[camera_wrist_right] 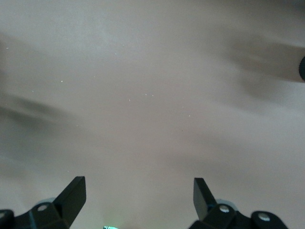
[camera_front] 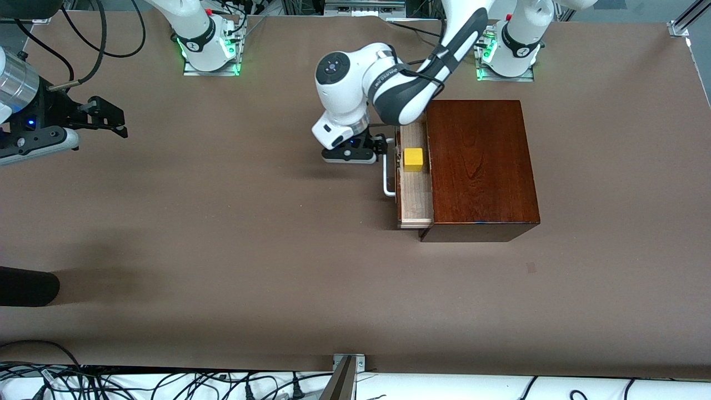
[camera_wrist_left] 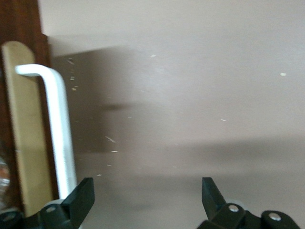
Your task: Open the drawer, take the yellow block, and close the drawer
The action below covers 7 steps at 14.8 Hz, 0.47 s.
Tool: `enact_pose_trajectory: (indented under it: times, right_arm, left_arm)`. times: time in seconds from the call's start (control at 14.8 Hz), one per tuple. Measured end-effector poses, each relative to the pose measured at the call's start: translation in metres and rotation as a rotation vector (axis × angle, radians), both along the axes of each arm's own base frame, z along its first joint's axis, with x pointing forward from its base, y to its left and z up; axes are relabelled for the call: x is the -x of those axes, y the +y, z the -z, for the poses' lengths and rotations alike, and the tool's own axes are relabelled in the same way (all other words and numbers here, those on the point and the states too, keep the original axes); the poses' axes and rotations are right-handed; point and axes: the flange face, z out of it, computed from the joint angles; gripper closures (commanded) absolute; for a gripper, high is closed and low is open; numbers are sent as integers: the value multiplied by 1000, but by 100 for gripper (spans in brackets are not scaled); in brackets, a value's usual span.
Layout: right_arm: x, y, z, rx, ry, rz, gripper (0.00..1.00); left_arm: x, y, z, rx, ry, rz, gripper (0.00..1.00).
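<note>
Broadly, the brown table (camera_front: 222, 250) lies bare over most of its width, with wide open room toward the right arm's end and along the edge nearest the front camera. Wooden box (camera_front: 480, 166) sits toward the left arm's end, close below that arm's base, its glossy top level. Drawer (camera_front: 414, 194) is slid partly out of the box's face toward the right arm's end; its long axis runs from the bases toward the front camera, pale interior showing. White bar handle (camera_front: 387, 178) lies parallel to the drawer front, standing off it. Yellow block (camera_front: 413, 159) rests flat in the drawer, in the half nearer the bases, edges square to the drawer walls, just beside the box's edge. Left gripper (camera_front: 383, 147) sits at the handle's upper end, jaws spread, one finger (camera_wrist_left: 78, 198) just beside the bar, not pinching it. Right gripper (camera_front: 111, 119) waits over bare table at the right arm's end, jaws spread, holding nothing.
</note>
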Motion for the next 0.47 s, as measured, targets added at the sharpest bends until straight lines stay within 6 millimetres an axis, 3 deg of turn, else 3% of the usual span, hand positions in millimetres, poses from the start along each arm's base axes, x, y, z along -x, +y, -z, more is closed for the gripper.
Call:
enact_pose_trajectory:
  times: [0.27, 0.47]
  right_arm:
    - [0, 0, 0, 0, 0, 0, 0]
    - [0, 0, 0, 0, 0, 0, 0]
  left_arm:
    - [-1, -7, 12, 1, 8, 0, 0]
    - [-10, -10, -8, 29, -16, -10, 0]
